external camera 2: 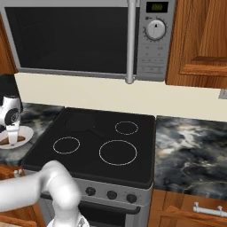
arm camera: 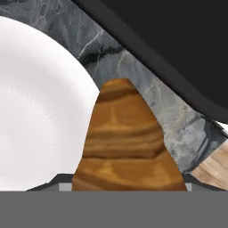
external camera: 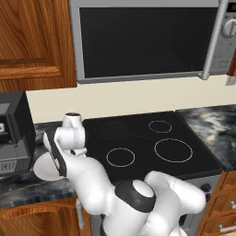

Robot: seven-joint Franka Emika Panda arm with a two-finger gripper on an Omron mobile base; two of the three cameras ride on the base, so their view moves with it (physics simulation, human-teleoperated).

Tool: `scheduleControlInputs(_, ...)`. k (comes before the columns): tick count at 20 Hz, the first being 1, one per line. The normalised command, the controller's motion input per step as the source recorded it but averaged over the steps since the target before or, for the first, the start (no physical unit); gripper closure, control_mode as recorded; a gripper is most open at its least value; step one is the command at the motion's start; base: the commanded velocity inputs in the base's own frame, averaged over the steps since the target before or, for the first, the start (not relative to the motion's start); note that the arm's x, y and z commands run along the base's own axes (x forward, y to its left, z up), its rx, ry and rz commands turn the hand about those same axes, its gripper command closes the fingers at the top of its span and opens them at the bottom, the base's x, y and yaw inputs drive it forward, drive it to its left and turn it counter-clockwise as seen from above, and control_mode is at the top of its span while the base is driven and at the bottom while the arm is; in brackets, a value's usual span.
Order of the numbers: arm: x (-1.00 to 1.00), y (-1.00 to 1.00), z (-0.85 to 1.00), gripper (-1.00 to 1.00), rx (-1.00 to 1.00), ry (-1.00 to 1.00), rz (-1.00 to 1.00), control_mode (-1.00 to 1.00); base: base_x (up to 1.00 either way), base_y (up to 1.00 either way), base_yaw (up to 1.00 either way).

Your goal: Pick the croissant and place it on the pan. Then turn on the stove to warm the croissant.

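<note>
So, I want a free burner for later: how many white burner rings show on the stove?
3 burner rings on the stove: front left, front right, back right. A fourth may be hidden under the pan at back left.

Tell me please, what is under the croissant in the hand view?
Under the croissant lie the white plate on one side and the marbled counter on the other. The croissant itself covers the plate's edge beneath it, so whether it touches the plate cannot be seen.
</note>
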Motion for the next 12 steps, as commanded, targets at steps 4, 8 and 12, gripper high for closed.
scheduleControlInputs(4,-0.18,-0.34,0.68,1.00,0.06,0.00,-0.12,-1.00,0.00,0.00,0.00)
scheduleControlInputs(8,0.00,-0.08,0.90,1.00,0.04,0.00,-0.05,-1.00,0.00,0.00,0.00)
scheduleControlInputs(12,-0.05,0.00,0.76,1.00,0.00,-0.02,-0.02,-1.00,0.00,0.00,0.00)
